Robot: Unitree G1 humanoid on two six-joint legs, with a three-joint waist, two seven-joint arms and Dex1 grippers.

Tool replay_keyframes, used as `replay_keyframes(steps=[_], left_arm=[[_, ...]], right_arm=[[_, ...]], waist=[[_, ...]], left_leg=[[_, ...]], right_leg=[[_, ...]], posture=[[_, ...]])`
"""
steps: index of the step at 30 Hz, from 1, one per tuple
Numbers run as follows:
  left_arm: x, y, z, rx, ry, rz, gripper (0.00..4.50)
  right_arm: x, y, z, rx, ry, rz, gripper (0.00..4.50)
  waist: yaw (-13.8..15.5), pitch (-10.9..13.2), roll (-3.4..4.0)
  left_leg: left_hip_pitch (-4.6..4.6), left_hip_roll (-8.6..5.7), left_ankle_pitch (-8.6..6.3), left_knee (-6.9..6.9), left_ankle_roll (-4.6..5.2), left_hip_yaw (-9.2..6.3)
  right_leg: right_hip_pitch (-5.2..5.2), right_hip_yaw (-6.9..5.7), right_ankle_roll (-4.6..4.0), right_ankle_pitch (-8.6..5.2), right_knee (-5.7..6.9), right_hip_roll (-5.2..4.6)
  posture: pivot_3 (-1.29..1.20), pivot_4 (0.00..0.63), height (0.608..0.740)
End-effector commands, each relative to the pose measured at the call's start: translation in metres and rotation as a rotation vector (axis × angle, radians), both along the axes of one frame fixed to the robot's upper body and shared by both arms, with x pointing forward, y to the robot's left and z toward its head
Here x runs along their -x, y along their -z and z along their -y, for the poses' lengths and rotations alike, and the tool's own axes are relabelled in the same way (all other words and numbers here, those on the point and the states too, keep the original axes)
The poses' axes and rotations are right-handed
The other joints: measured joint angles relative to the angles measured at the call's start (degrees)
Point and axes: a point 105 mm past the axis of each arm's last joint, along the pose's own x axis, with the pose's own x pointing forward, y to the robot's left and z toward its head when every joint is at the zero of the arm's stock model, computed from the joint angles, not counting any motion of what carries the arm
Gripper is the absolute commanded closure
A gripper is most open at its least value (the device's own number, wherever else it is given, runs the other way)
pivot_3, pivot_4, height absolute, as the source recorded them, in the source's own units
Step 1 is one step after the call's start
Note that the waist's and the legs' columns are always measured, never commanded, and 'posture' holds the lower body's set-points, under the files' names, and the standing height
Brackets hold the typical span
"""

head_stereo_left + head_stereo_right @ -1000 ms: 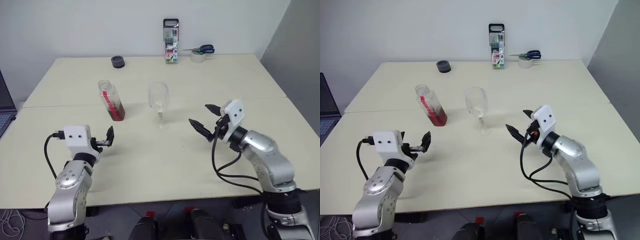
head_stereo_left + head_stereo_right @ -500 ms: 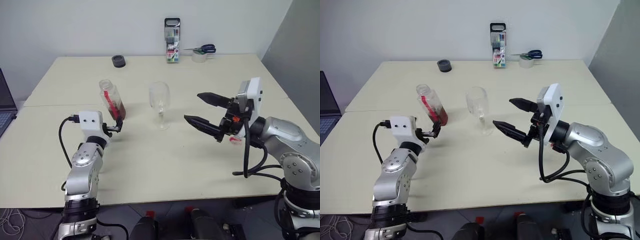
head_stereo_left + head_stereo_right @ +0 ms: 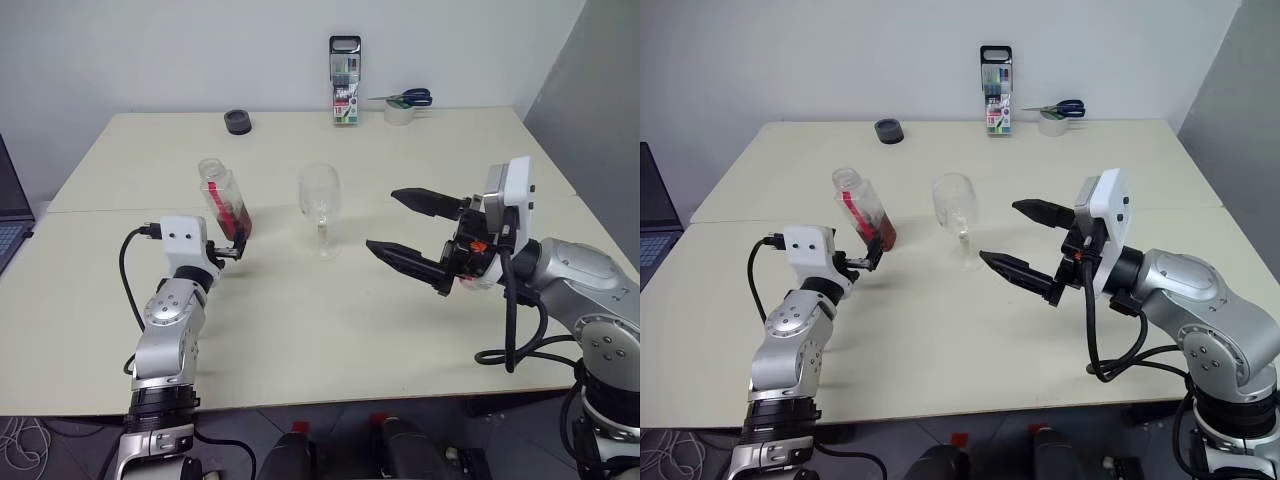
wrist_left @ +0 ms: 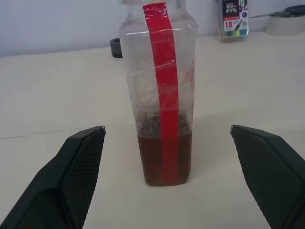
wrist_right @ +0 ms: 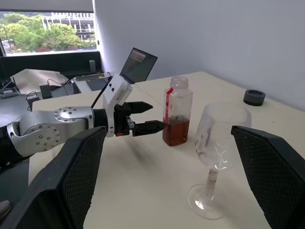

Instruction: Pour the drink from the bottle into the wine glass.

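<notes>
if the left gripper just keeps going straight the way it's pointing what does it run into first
Most likely the bottle. In the left wrist view it stands upright, centred between the open jaws of the left gripper, a little ahead of the tips and not yet touched. The wine glass stands off to the side of that line.

Bright, even light is falling from overhead, laying only faint, soft shadows on the table (image 3: 330, 330) under the right gripper (image 3: 418, 233). In the left wrist view, the black fingers (image 4: 76, 176) are staying sharp close to the lens, and so is the bottle (image 4: 162, 95) between them. Daylight is glaring through the window (image 5: 47, 28) beyond the left gripper (image 5: 145, 118).
</notes>
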Motion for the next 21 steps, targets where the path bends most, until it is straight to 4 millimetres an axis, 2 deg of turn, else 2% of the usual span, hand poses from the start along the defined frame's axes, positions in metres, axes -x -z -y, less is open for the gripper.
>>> replay_keyframes(steps=[1,11,21], left_arm=[[-0.001,-0.014,-0.004,-0.028,-0.009,0.054,0.0],[-0.016,-0.02,-0.007,-0.042,-0.01,0.075,0.0],[-0.047,-0.022,-0.009,-0.064,0.011,0.084,0.0]], right_arm=[[0.008,-0.01,-0.006,-0.01,-0.016,0.05,0.03],[0.003,-0.016,-0.007,-0.038,0.022,0.031,0.03],[0.002,-0.019,-0.007,-0.064,0.054,0.01,0.03]], waist=[[0.0,0.0,0.0],[0.0,0.0,0.0],[0.1,0.0,-0.01]], left_leg=[[0.0,0.0,0.0,0.0,0.0,0.0],[-0.03,-0.01,0.0,0.02,0.0,-0.02],[-0.09,-0.06,0.01,0.04,0.0,-0.05]], right_leg=[[0.0,0.0,0.0,0.0,0.0,0.0],[-0.02,-0.01,0.0,0.0,0.0,-0.01],[-0.06,-0.07,0.0,0.0,0.02,-0.03]], posture=[[0.0,0.15,0.74],[0.0,0.15,0.74],[0.0,0.15,0.74]])
